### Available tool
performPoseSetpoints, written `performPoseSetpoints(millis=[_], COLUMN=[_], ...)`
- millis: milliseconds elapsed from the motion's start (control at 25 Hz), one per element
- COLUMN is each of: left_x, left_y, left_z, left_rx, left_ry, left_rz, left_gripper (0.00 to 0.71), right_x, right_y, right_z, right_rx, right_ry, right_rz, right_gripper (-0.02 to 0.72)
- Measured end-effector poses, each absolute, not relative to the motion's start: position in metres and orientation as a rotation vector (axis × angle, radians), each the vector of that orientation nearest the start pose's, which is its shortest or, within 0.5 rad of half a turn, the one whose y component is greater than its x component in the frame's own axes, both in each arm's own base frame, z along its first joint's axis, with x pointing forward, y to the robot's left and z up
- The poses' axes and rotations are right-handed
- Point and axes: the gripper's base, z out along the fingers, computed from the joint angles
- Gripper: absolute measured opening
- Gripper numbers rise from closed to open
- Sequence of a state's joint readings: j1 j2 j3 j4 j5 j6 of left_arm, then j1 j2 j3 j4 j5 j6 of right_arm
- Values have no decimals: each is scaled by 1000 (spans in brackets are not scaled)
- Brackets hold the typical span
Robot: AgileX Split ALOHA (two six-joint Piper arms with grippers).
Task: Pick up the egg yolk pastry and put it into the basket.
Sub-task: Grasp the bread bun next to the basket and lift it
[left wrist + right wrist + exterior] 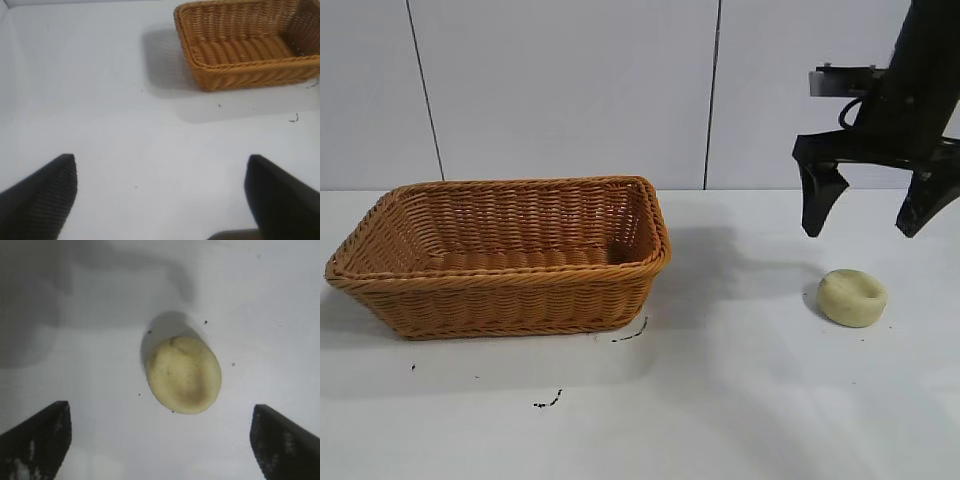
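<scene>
Exterior view: right hand [865,230], fingers spread wide and empty, hovers above the egg yolk pastry [852,297] lying on the counter [740,400], well apart from the basket [500,300]. Risk: an off-centre descent could nudge or crush the pastry. Left hand [160,195] also wide.

It looks like a robot test room: a plain white table [740,400] and a bare white panel wall [570,90] behind the black claw [865,228].
</scene>
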State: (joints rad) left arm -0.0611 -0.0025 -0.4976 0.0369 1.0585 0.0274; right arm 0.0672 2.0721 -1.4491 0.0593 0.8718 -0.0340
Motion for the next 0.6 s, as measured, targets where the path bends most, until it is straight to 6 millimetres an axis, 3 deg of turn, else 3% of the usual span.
performPoseSetpoints(millis=[280, 520, 600], left_x=[-5, -5, -5], left_y=[3, 3, 3], left_z=[277, 277, 277], left_rx=[89, 89, 89], left_ry=[2040, 2040, 2040], left_rz=[23, 23, 23], left_gripper=[693, 693, 693], right_x=[414, 415, 415], right_y=[34, 35, 35], right_z=[118, 109, 109], right_rx=[-87, -84, -83], right_ry=[3031, 3038, 3038], right_rz=[109, 110, 112], right_gripper=[696, 692, 603])
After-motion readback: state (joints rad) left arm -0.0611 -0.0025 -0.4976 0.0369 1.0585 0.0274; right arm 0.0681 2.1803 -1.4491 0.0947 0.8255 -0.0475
